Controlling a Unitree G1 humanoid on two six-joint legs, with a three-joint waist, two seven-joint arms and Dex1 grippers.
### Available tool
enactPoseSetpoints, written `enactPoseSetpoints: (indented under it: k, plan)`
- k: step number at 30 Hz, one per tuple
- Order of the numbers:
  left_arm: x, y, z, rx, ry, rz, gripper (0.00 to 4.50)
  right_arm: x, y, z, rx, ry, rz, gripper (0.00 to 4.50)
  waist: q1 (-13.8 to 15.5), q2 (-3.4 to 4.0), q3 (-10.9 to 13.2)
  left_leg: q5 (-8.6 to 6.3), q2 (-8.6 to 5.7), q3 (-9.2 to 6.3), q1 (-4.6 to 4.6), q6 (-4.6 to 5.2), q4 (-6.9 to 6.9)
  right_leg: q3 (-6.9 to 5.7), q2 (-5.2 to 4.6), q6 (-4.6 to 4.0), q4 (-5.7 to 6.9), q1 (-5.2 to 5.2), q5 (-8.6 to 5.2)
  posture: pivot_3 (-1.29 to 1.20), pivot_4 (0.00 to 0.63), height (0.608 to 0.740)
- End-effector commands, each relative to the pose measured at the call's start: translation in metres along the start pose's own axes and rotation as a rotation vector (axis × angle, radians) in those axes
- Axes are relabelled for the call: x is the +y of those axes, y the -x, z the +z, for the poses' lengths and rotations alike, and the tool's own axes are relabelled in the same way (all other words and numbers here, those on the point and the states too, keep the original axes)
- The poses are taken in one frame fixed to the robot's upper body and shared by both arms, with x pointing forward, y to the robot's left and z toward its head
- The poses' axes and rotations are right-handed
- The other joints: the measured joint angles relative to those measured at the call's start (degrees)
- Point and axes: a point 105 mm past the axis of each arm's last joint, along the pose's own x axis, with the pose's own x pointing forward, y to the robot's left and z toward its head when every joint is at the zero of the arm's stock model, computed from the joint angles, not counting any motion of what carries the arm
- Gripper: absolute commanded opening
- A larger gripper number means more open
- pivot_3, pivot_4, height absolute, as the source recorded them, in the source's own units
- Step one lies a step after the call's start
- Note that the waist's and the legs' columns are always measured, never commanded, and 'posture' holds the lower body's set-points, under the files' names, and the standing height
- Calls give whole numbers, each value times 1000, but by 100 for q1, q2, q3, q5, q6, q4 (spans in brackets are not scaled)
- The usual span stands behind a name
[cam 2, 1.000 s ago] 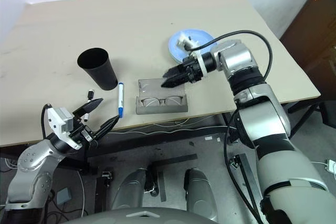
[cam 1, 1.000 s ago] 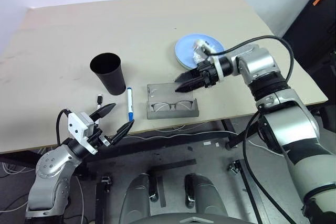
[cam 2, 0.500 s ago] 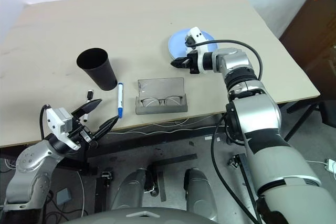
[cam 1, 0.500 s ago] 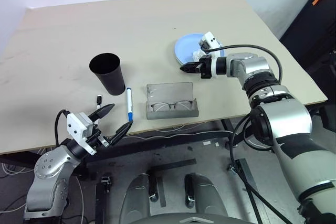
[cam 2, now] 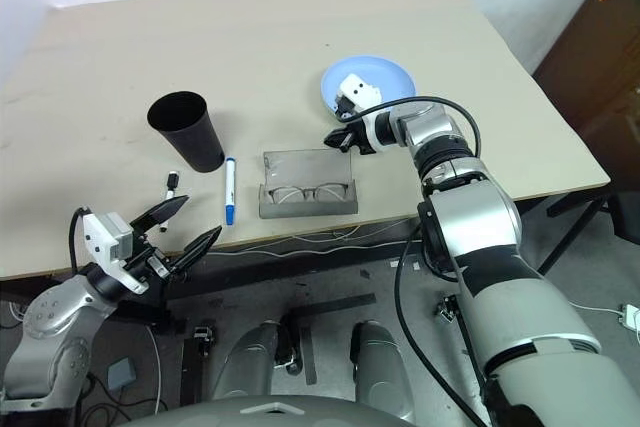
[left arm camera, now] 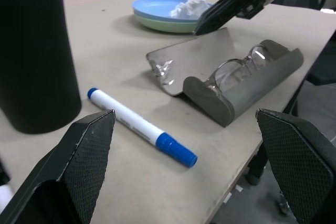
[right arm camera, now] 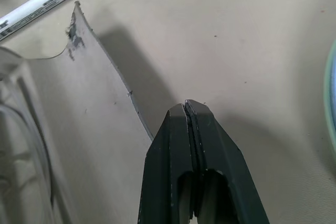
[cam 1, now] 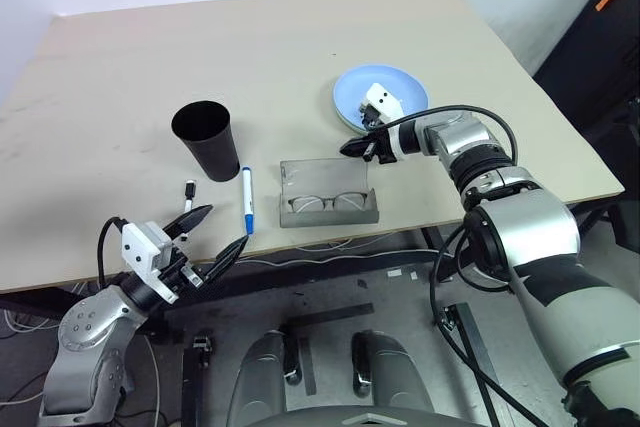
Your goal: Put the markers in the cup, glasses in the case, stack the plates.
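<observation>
Glasses [cam 1: 327, 202] lie inside the open case [cam 1: 329, 193] on the worktop [cam 1: 130, 57]. My right gripper [cam 1: 352, 148] is pinched shut, empty, at the lid's far corner; left gripper [cam 1: 214, 235] gapes empty. I judge the lid light, stiff: push its edge.

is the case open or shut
Open. The case lies with its lid tilted up and back, and the glasses sit uncovered in its tray.
</observation>
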Motion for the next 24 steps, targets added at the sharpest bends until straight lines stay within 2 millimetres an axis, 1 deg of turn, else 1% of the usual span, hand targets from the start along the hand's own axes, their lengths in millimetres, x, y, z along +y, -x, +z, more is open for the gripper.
enactPoseSetpoints:
  k: [1,8,14,24]
  plan:
    - [-1,3,10,-23,-8,3,4500,11,-3,-2,51,20,82,25,1,0,0,0,0,0,0,0,-1,0,0,0,0,1,0,0,150,727]
    - [1,9,4,-12,-20,0,4500,17,1,5,44,-1,151,25,4,1,0,0,0,1,-3,0,-3,0,-2,-1,0,-5,0,0,150,727]
    - [1,11,-3,-9,-19,-8,4500,30,6,6,77,31,282,25,0,2,1,0,0,1,-3,0,-7,0,0,-2,-1,-8,-1,0,150,727]
    - [2,4,-5,-17,-28,-29,4500,46,9,7,55,52,411,25,3,1,0,-1,0,1,-4,-1,-7,1,-4,-2,-2,-9,0,0,150,727]
